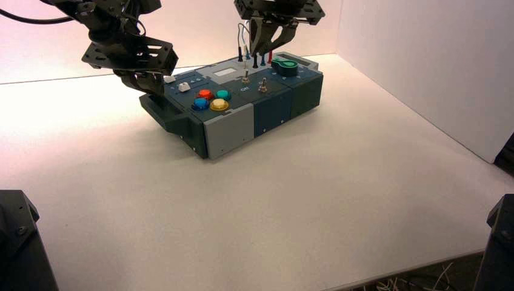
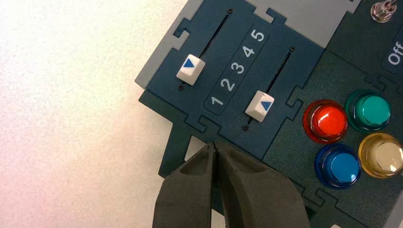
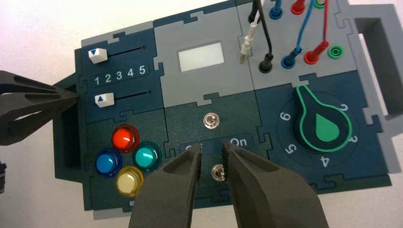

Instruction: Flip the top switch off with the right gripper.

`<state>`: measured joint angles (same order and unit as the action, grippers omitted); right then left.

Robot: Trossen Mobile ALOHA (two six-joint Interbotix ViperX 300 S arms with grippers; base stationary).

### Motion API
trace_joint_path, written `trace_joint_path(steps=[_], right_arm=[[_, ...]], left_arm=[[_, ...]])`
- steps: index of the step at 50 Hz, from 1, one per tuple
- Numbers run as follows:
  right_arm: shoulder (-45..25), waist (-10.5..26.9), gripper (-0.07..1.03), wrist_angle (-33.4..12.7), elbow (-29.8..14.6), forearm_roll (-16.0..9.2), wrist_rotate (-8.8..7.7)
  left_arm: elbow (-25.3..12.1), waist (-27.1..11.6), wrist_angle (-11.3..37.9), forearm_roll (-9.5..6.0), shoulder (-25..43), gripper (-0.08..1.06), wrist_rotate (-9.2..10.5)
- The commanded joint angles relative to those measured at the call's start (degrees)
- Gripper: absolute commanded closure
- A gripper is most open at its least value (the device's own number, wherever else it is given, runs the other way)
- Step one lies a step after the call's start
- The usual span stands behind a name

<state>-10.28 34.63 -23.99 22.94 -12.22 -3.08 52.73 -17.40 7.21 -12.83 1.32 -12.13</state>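
Two small silver toggles stand on the box's dark middle panel, with an "On" strip between them. The top switch (image 3: 210, 120) (image 1: 245, 77) is the one nearer the white display window (image 3: 201, 56). My right gripper (image 3: 212, 153) (image 1: 267, 47) hovers open above the box's far side. In the right wrist view its fingertips frame the other toggle (image 3: 218, 172), not the top switch, with nothing held. My left gripper (image 2: 216, 147) (image 1: 140, 85) is shut and empty at the box's left end, by the sliders.
Red (image 3: 125, 137), blue (image 3: 108, 162), teal (image 3: 147, 156) and yellow (image 3: 129, 180) buttons sit left of the toggles. The green knob (image 3: 324, 127) lies to their right. Both white slider caps (image 2: 190, 69) (image 2: 260, 105) rest near 1. Plugged wires (image 3: 266, 42) rise at the box's far edge.
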Motion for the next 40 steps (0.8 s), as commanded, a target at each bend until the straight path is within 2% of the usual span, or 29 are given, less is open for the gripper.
trace_joint_path(steps=[1, 27, 40], right_arm=[[0.4, 0.5, 0.7, -0.2, -2.3, -0.2, 0.0], [-0.1, 0.5, 0.7, -0.4, -3.5, 0.3, -0.26], [-0.9, 0.5, 0.7, -0.4, -4.0, 0.6, -0.35]], left_arm=[[-1.0, -0.4, 0.6, -0.09, 0.0, 1.01, -0.09], [-1.1, -0.4, 8.5, -0.44, -4.4, 1.01, 0.62], [-1.5, -0.4, 9.7, -0.44, -1.9, 1.01, 0.7]])
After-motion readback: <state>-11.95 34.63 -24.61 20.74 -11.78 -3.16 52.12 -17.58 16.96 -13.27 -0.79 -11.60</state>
